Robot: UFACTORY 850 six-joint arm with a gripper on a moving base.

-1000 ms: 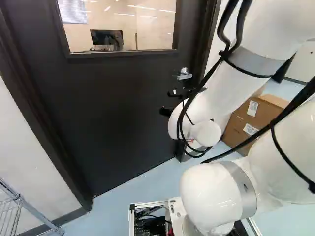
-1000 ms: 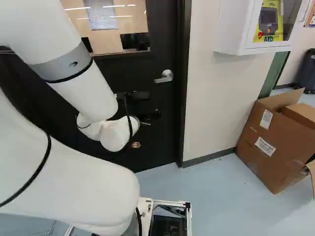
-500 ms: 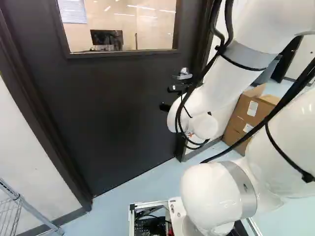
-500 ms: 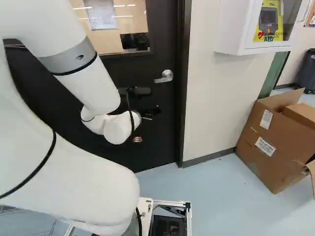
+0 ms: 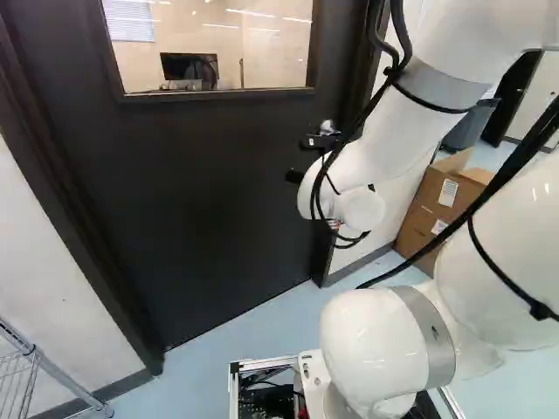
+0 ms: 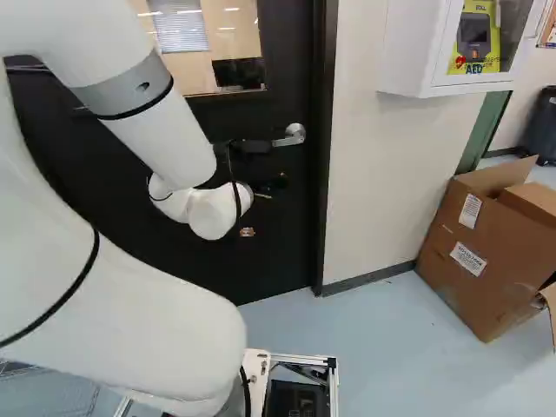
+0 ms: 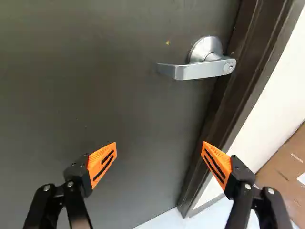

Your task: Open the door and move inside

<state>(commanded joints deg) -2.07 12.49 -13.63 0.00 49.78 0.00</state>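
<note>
My gripper (image 6: 273,183) is partly hidden by the arm's wrist in the right base view, low beside the door handle (image 6: 290,136). In the wrist view the gripper (image 7: 159,148) stands open, orange pads wide apart with nothing between them. Ahead of it and off towards the frame side is the silver lever handle (image 7: 200,69), level and untouched. The dark door (image 5: 192,183) with its window is closed in its frame (image 7: 233,90). The wrist partly covers the handle in the left base view.
A pale wall (image 6: 373,174) right of the door carries a white AED cabinet (image 6: 417,52). An opened cardboard box (image 6: 486,252) stands on the floor beside that wall. At the lower left of the left base view is a wire rack (image 5: 35,358).
The arm's wrist and gripper have risen, drawing closer to handle height and shifting slightly right in the right base view. Base and door have stayed still.
</note>
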